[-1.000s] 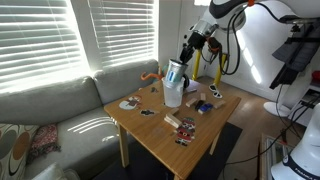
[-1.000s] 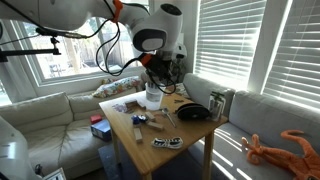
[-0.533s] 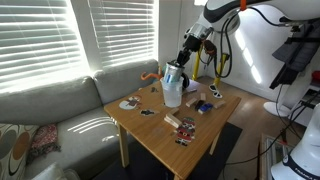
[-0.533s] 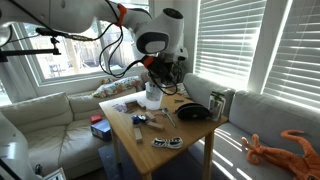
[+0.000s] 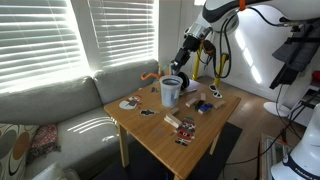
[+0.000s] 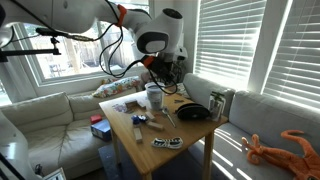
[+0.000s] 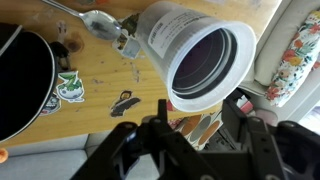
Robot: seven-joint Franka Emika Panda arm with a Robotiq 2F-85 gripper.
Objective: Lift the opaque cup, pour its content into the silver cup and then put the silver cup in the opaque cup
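The opaque cup [image 5: 171,94] [image 6: 153,97] stands upright on the wooden table [image 5: 160,132], frosted white and wider at the rim. In the wrist view I look down into the opaque cup [image 7: 165,35]; its inside is dark grey. The silver cup [image 5: 171,82] sits sunk inside it, with only its grey top showing at the mouth. My gripper [image 5: 184,62] [image 6: 161,73] [image 7: 200,112] hangs just above the cups, open, with nothing between its fingers [image 7: 163,112].
A black round disc [image 7: 20,80] [image 6: 192,113] lies on the table beside the cup, with a metal spoon [image 7: 100,20], stickers [image 7: 68,85] and small items [image 5: 184,127] scattered around. A grey sofa [image 5: 50,110] borders the table. An orange toy [image 6: 275,150] lies on the cushions.
The silver cup, held at the opaque cup's mouth before, has dropped down inside it. The jaws have opened and let it go.
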